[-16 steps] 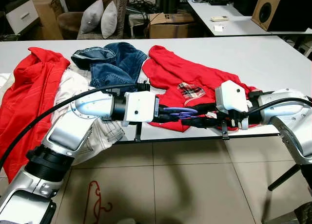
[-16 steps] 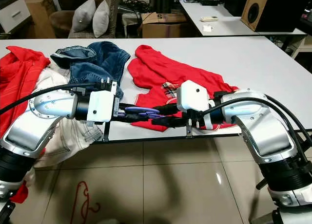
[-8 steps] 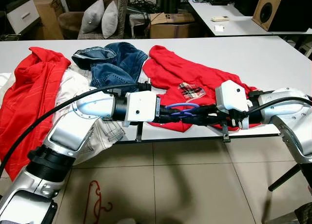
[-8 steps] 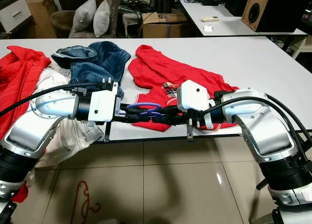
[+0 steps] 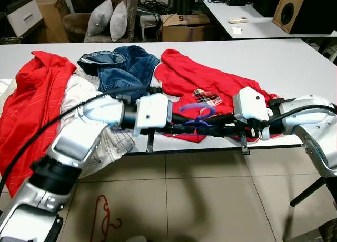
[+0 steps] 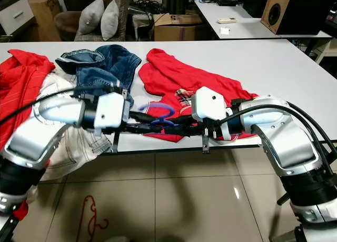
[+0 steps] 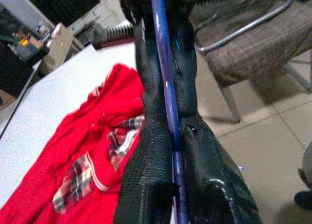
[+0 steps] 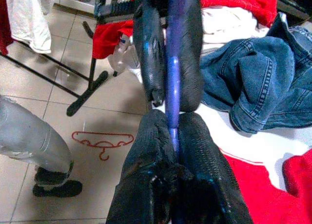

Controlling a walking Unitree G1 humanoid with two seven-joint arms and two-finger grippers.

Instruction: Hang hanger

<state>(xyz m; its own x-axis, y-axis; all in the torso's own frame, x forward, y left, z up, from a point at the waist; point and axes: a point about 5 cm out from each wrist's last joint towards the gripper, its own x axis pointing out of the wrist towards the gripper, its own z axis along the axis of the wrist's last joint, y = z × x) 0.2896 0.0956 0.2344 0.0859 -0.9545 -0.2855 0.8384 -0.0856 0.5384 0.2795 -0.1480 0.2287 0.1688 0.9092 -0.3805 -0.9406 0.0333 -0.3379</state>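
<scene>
A purple hanger [image 5: 197, 116] is held in the air just before the white table's front edge [image 5: 274, 146], its hook turned upward. My left gripper [image 5: 190, 127] comes at it from the left and is shut on its bar. From the right, my right gripper [image 5: 210, 130] is shut on the same bar, fingertips meeting the left one's. The wrist views show the purple bar [image 7: 165, 83] pinched between black fingers [image 7: 146, 185], and again the bar [image 8: 173, 73] clamped between black fingers [image 8: 146, 151]. Behind the hanger a red shirt [image 5: 184, 73] lies on the table.
Blue jeans [image 5: 124, 68], a white garment [image 5: 79, 89] and another red garment [image 5: 31, 100] are piled on the table's left half. A red hanger [image 5: 102, 218] lies on the tiled floor below. A second table [image 5: 247, 26] and a speaker [image 5: 305, 10] stand behind.
The hanger has turned from lying flat to hook-up between the grippers. My left forearm has rolled and lifted slightly. The right arm has held its place.
</scene>
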